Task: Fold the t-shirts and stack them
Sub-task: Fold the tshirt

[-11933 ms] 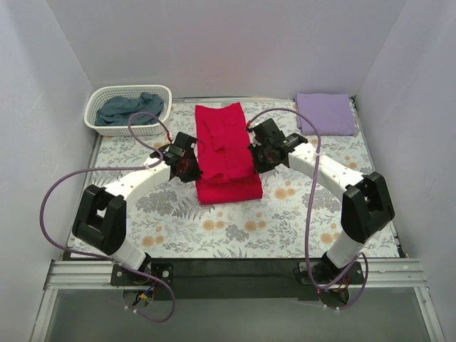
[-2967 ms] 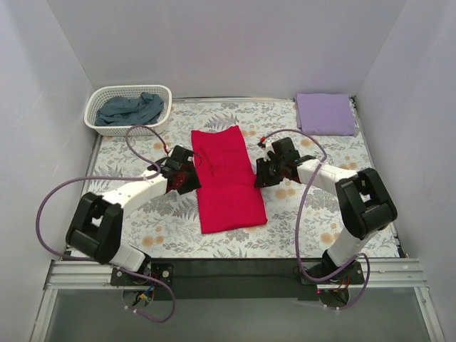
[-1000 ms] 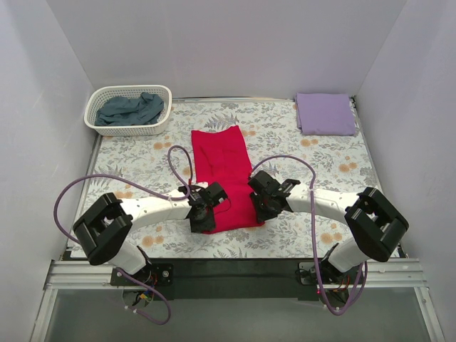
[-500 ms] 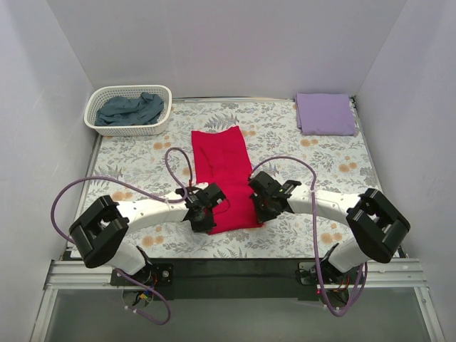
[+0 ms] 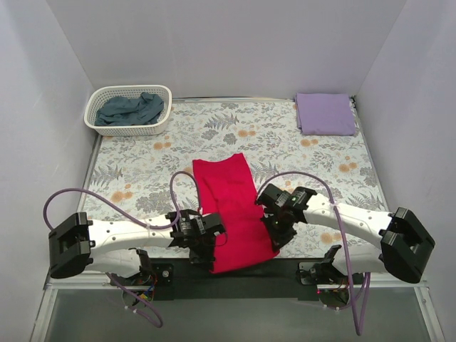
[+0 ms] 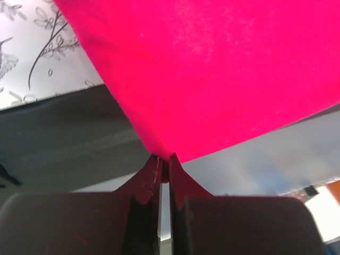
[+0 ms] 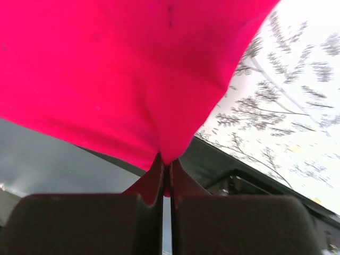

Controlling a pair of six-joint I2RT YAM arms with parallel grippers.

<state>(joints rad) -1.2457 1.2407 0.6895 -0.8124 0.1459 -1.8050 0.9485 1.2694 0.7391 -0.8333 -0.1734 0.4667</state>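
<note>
Crimson t-shirt sits at 6 o'clock on the floral table. The left gripper and right gripper are each clamped onto a near corner, guessing to keep the hem taut for folding.

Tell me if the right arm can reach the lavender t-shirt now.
Probably not yet: the right gripper is shut on the red t-shirt at the near edge. Nothing lies between it and the lavender t-shirt, so once freed it likely could.
</note>
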